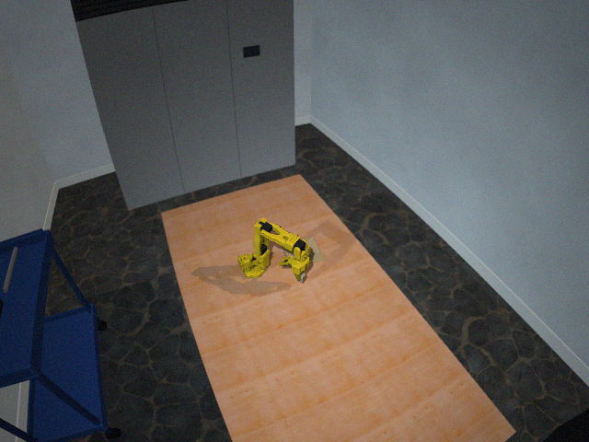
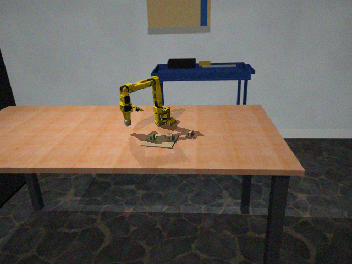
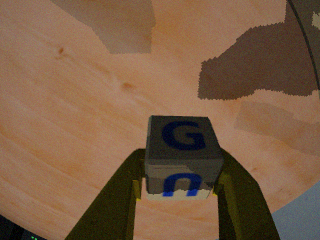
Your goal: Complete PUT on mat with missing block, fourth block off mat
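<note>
My gripper [image 1: 301,277] [image 2: 127,122] [image 3: 181,175] is shut on a grey block [image 3: 183,137], held above the table. In the wrist view the block shows a blue G on one face and, on the face below it, a blue U-shaped letter seen upside down. The mat [image 1: 314,249] [image 2: 159,144] lies flat on the table, away from the gripper. In the exterior view, a block with a green mark [image 2: 152,137] and a block with a red mark [image 2: 169,136] stand apart on it. Another block [image 2: 190,133] stands off the mat. Their top letters are too small to read.
The arm's base [image 1: 254,266] [image 2: 163,116] stands on the wooden table [image 1: 304,352] [image 2: 85,147] near the mat and the block off it. The arm hides much of the mat in the top view. Arm shadows fall across the mat and table.
</note>
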`<move>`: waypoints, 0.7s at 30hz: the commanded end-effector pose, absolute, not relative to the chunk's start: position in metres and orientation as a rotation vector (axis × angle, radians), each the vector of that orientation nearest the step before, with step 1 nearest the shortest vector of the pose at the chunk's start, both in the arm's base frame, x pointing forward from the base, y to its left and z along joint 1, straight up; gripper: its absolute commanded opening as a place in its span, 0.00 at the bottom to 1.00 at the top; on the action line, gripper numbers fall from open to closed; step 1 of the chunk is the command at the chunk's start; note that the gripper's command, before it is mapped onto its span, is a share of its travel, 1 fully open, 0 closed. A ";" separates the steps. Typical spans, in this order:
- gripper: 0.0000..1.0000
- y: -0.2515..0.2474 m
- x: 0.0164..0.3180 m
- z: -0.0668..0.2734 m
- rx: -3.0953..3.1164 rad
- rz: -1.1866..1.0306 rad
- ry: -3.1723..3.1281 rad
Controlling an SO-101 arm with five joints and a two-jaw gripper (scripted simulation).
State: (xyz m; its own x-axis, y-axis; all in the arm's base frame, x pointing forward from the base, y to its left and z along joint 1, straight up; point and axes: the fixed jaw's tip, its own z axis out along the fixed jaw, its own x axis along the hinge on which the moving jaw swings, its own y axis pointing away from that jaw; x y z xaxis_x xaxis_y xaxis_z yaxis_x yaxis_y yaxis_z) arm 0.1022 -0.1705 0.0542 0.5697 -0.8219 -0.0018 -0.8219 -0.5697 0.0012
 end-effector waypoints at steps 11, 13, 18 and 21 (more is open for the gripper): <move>0.00 -0.175 0.105 0.060 2.761 0.069 -1.445; 0.00 -0.175 0.105 0.058 2.761 0.069 -1.445; 0.00 -0.175 0.105 0.056 2.761 0.069 -1.445; 0.00 -0.175 0.105 0.056 2.761 0.069 -1.445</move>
